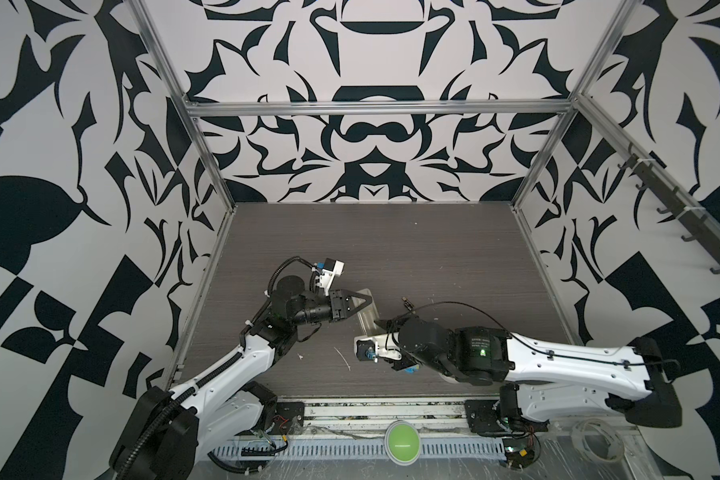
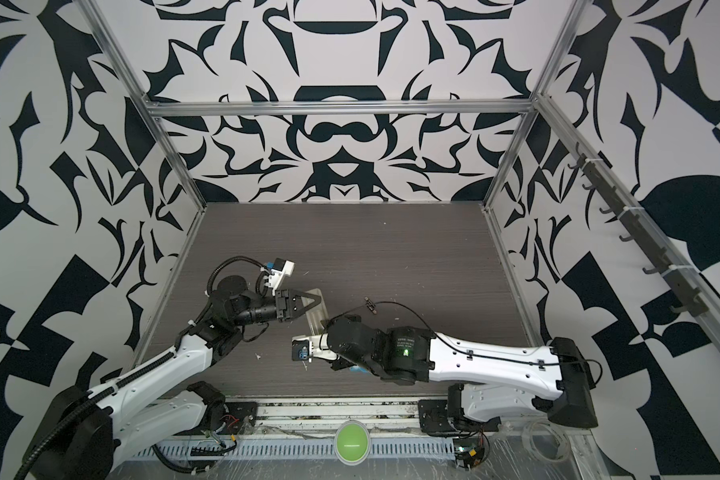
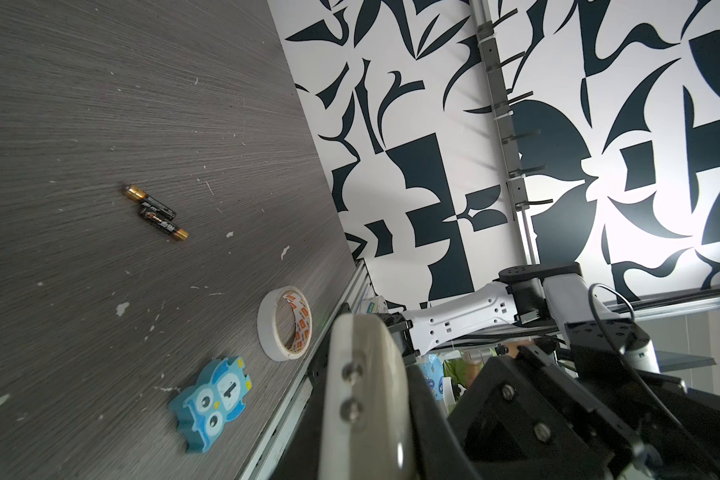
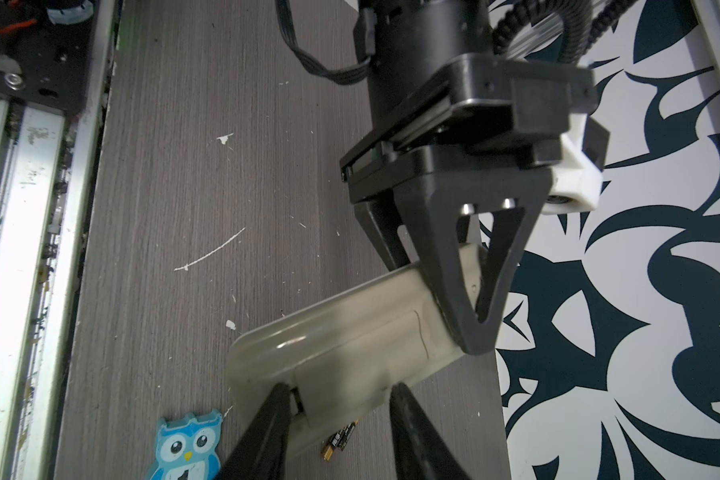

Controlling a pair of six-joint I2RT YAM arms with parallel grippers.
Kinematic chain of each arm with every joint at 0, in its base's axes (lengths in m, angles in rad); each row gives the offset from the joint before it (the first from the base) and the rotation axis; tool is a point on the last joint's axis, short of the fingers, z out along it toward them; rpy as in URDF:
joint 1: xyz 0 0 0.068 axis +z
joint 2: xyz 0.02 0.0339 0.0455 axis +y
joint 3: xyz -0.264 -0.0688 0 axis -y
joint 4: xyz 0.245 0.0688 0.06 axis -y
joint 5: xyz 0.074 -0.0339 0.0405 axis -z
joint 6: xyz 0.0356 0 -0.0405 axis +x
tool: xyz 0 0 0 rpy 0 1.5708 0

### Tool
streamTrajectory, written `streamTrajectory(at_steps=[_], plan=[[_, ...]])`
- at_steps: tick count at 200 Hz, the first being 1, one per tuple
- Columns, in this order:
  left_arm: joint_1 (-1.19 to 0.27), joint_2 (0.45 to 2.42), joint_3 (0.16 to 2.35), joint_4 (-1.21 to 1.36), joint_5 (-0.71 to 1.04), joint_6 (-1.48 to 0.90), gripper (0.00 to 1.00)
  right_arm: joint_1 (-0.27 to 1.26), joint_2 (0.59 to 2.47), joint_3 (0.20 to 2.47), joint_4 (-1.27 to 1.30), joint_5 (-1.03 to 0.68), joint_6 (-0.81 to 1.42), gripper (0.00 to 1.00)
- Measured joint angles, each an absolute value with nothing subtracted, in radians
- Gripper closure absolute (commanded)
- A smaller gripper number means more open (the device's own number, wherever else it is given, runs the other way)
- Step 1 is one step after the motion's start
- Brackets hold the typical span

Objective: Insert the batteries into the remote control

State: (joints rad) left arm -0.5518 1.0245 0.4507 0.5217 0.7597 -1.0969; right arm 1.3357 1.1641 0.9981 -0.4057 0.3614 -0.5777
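Left claw (image 1: 368,300) first: clamps shut on one end of the remote control (image 4: 341,332), straddles the other end with the right claw (image 4: 337,395) part-open, grip unclear, leaves both batteries (image 3: 154,204) loose near it, none loaded.

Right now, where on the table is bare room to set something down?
The far half of the table, up to the back wall, is bare. The near strip between the left arm and right arm holds only white scraps. The middle is crowded: the left gripper and right gripper meet at the remote, with the batteries near it.
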Motion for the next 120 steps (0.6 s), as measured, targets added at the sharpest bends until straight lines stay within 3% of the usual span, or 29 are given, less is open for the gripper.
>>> streamTrajectory(at_steps=[120], plan=[[-0.55, 1.029, 0.451, 0.527, 0.739, -1.1, 1.0, 1.337, 1.159, 0.978, -0.374, 0.389, -0.579, 0.61]])
